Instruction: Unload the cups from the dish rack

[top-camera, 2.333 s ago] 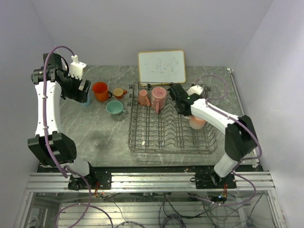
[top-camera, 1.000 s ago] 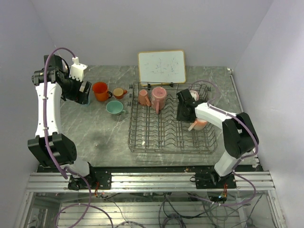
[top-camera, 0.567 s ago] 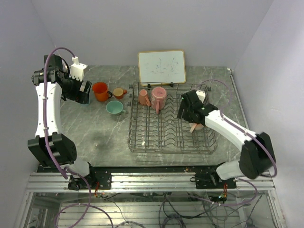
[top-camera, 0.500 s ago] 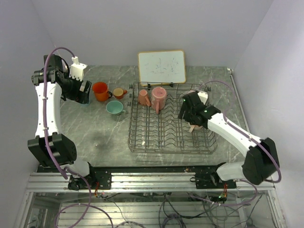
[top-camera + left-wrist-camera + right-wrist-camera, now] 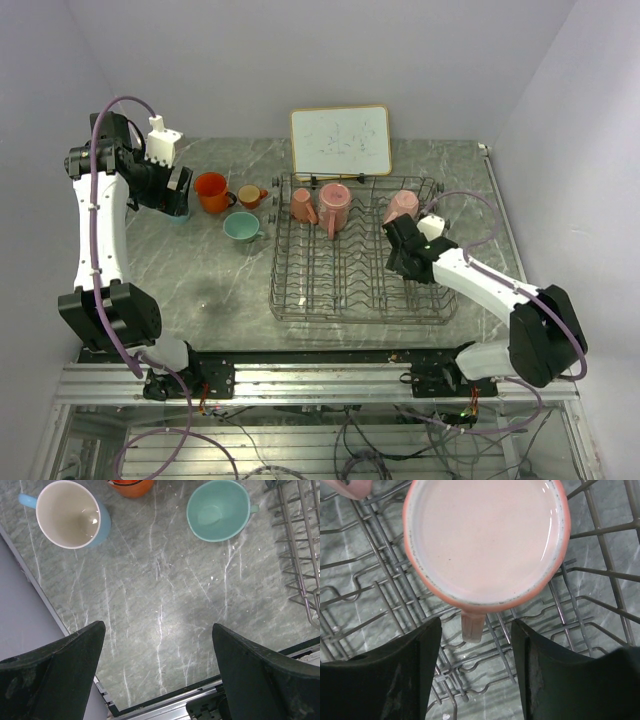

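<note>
The right gripper [image 5: 475,626] has its fingers apart above the dish rack [image 5: 605,573]. A peach cup [image 5: 485,535] sits just past the fingertips, with its handle between them, not squeezed. The left gripper [image 5: 157,627] has its fingers wide apart and holds nothing. A blue cup [image 5: 67,512] and a green cup [image 5: 217,510] stand beyond them.

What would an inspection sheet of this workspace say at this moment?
Surface: grey marbled tabletop, no spills seen.
Job's things: dish rack holds small pink cup, larger pink cup, third pink cup, peach mug; on the table: large orange cup, small orange cup, mint cup, light blue cup.
Clutter: whiteboard behind the rack.
Grippers: left gripper open over bare table; right gripper open, fingers flanking the peach mug's handle, not touching.
Cables: purple cable on each arm; wires under the frame.
Surroundings: plain walls, nothing else seen.
</note>
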